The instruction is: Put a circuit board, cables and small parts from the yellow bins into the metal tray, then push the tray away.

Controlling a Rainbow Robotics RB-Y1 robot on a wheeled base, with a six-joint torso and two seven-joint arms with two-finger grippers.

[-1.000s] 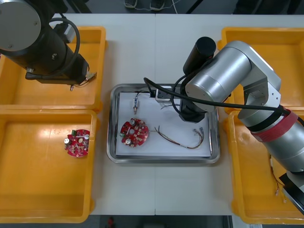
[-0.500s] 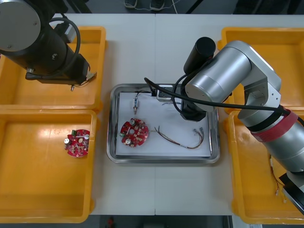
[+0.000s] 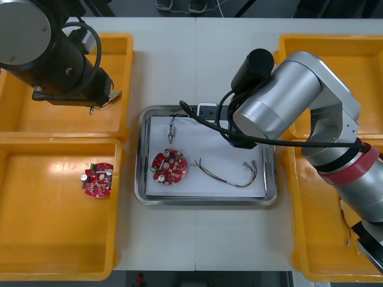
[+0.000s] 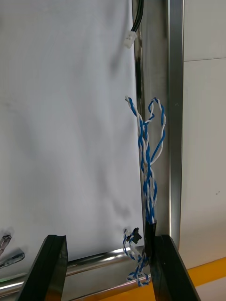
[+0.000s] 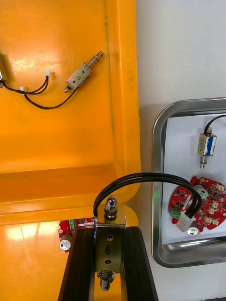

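Right gripper (image 4: 109, 240) stands wide open and holds nothing. It is low over the far right corner of the metal tray (image 3: 139, 156). Left gripper (image 5: 109, 230) is closed on a small metal part (image 5: 108, 242), from which a black cable loop (image 5: 141, 178) goes to a white plug. This gripper hangs above the far left bin (image 3: 60, 122), close to the wall it shares with the near left bin (image 3: 54, 233).

On the light table (image 3: 179, 60) the far right bin (image 3: 359, 57) and the near right bin (image 3: 317, 233) stand at the other side, partly covered by the right arm. Between the bins lies the tray, white inside. A red circuit board (image 3: 169, 167) lies in the tray, near its left side. A second circuit board (image 3: 97, 179) lies in the near left bin. To the right of the board in the tray lies a curved red and yellow cable (image 3: 230, 177). The blue and white cable (image 4: 148, 155) lies along the tray's far wall, between the open fingers and just beside one of them. I cannot tell whether it touches that finger. A second metal part (image 3: 172, 128) lies in the tray beyond the board. A third metal part (image 5: 81, 75), with its own black cable, lies in the far left bin.
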